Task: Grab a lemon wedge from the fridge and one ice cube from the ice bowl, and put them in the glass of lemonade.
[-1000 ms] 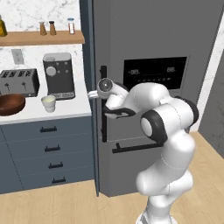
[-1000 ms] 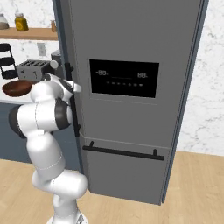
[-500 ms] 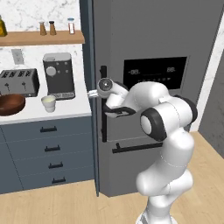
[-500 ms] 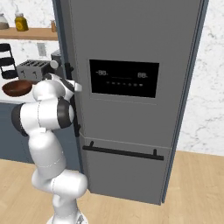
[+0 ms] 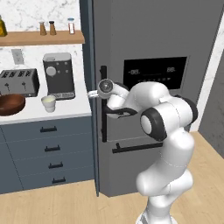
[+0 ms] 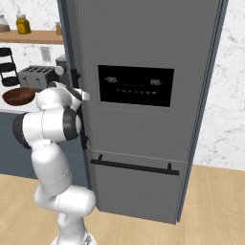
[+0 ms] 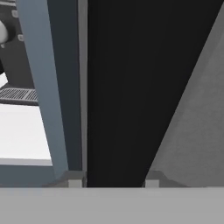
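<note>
Fridge [image 5: 148, 39], tall, dark grey, shut beside the counter [image 5: 48, 117]. Pincer [image 7: 110, 183] narrowed around its black vertical bar handle [image 5: 103, 105], tips either side. Should seat the bar deep between the fingertips [image 7: 75, 180], then pull along the door's arc without twisting.

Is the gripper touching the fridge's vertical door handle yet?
Touching: in the hand view the fingertips sit flush against both sides of the black handle, no gap.

Fridge [image 5: 144, 39] — matt dark grey, smooth; display panel [image 6: 135, 85] glossy black. Ice bowl [image 5: 10, 105] — reddish-brown wood. Counter [image 5: 65, 111] smooth white.
</note>
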You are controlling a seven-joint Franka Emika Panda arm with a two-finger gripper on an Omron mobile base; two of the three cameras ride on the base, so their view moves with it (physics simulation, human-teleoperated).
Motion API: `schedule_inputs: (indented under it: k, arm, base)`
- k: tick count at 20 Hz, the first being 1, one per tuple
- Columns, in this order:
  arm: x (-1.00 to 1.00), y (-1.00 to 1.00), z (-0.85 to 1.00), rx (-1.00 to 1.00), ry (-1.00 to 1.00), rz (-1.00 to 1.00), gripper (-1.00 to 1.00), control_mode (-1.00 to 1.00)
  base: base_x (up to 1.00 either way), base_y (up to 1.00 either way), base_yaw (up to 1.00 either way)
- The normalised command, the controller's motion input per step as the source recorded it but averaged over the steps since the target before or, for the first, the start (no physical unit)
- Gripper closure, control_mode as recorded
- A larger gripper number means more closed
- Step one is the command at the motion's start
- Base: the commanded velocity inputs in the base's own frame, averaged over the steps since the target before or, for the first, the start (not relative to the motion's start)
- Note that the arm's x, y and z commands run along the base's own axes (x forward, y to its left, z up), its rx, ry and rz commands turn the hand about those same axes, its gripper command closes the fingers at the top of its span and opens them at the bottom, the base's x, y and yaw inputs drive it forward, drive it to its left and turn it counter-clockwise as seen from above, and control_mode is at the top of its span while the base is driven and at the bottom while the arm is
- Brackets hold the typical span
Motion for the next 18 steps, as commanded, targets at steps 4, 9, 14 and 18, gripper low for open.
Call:
schedule_inputs:
  k: [4, 9, 14, 18]
  arm:
    - [-0.02, 0.00, 0.00, 0.00, 0.00, 0.00, 1.00, -1.00]
    - [-0.53, -0.26, 0.01, 0.00, -0.04, -0.02, 1.00, -1.00]
    - [-0.98, -0.67, 0.39, 0.07, -0.11, -0.09, 1.00, -1.00]
    - [-1.00, -0.61, 0.81, 0.07, -0.04, -0.20, 1.00, -1.00]
  base:
    - [0.00, 0.00, 0.00]
    - [0.00, 0.00, 0.00]
    - [0.00, 0.00, 0.00]
    - [0.00, 0.00, 0.00]
